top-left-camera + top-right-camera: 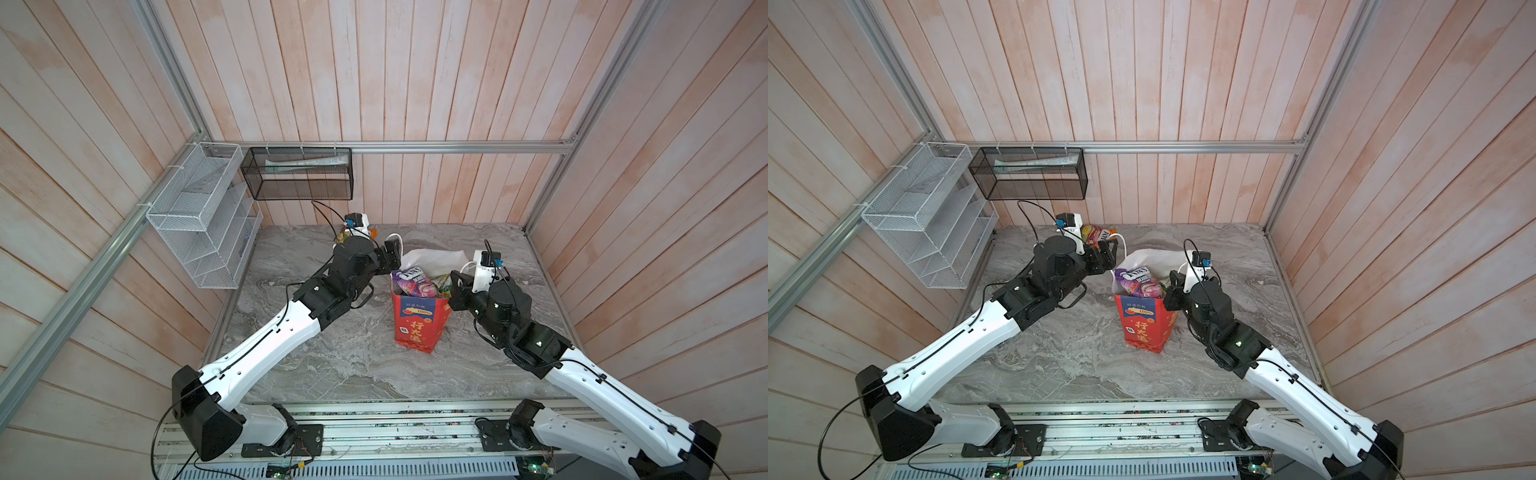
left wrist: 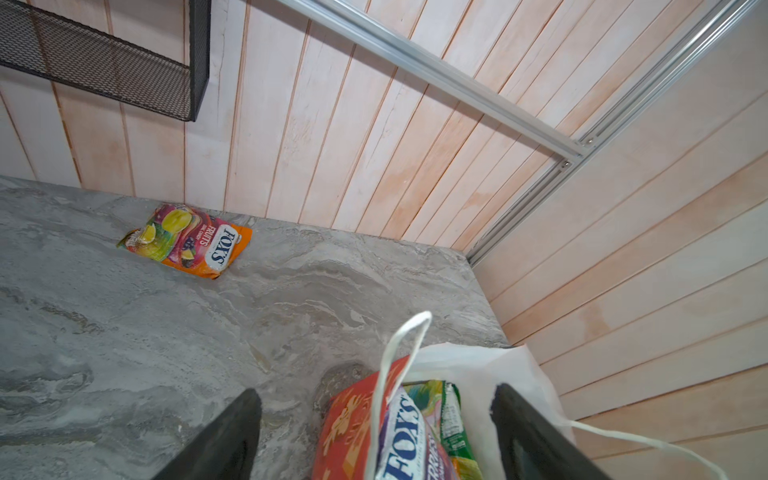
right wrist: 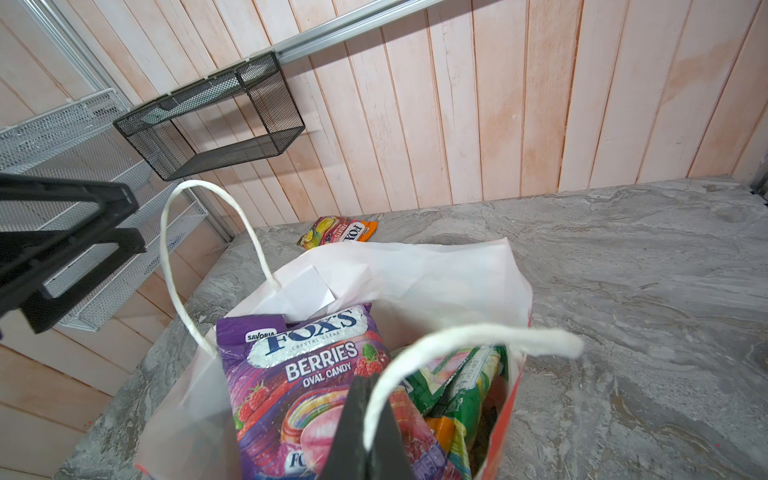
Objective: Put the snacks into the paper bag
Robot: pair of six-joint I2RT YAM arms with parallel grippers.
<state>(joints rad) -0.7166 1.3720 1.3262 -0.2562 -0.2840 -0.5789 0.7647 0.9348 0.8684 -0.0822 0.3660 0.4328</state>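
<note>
Evidently one snack is left out. An orange packet (image 2: 187,239) lies flat on the counter (image 2: 291,299) close to its back edge, left of that edge's middle. It is well apart from the bag (image 1: 417,328), which stands upright about mid-counter. The bag already holds a purple packet (image 3: 299,374) poking above the rim, with green packets (image 3: 465,386) beside it.

The left gripper (image 2: 376,392) hangs over the bag's left rim with its jaws spread wide and nothing in them. The rim and one cord handle (image 2: 386,361) show between the fingers. The right gripper (image 3: 365,399) is closed at the right rim, with the other handle (image 3: 478,336) pinched between its fingers. Whether it nips the paper I cannot tell.

To do this step well, I judge the left arm should lift clear of its handle before swinging toward the back edge, so the cord cannot snag and tip the bag. The orange packet is glossy and flat, so the jaws should come down across its short width and pinch a crinkled edge rather than the slippery face. The bag looks nearly full, so the packet would likely go in best edge-first behind the purple packet, with the bag kept steady.

The purple packet reads "SAVORIA", "FOX'S CRYSTAL CLEAR" and "BERRIES OVAL CANDY". The orange packet reads "FOX'S" and "FRUITS". The bag's blue panel shows "100%" above gold Chinese characters.
</note>
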